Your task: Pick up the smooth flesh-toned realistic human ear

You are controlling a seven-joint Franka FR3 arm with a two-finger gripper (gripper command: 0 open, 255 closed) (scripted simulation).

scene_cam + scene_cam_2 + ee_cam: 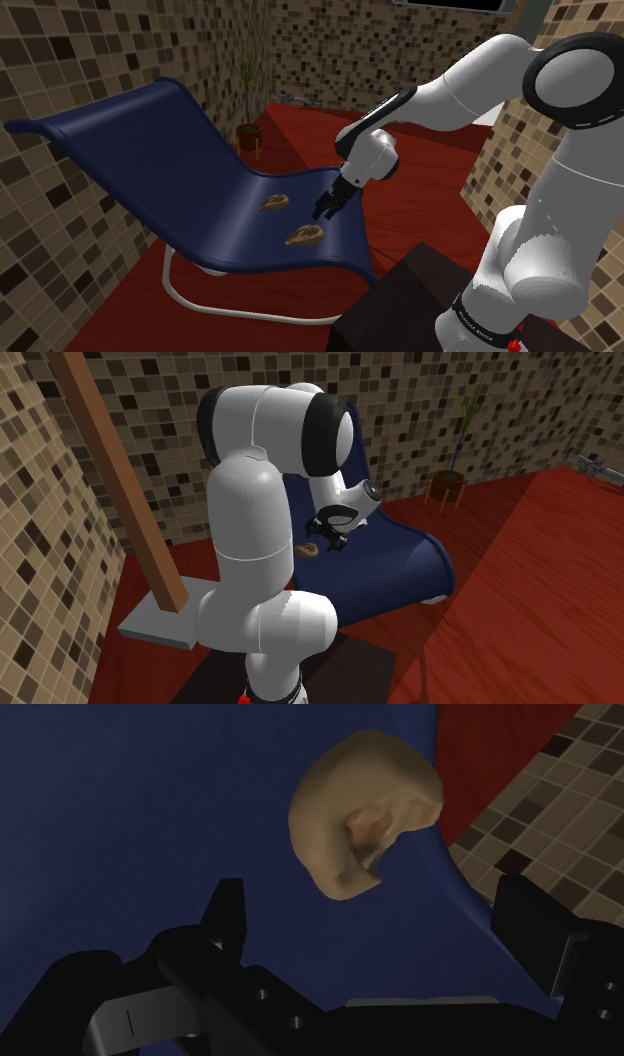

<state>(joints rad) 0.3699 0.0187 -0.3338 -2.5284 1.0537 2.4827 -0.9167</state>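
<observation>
Tan ear (365,814) lies just ahead of the spread, empty gripper (375,904), near the blue chair (120,804) edge; off-centre close could nudge it off the curved seat.

We record a chair (150,160): a dark blue lounger whose seat runs in one long curve, carried on a white tubular frame (235,312). Under the chair lies a glossy dark red floor (420,175) with a soft sheen. Behind the chair and on both sides of it stand walls (60,70) of small mosaic tiles in brown, tan and cream. Beyond the chair, close to the wall, a plant (247,128) with thin leaves stands in a brown pot on short legs. Off to one side of the chair, a slanted wooden beam (115,472) rises from a flat grey plate (150,620). The lighting is uneven.
</observation>
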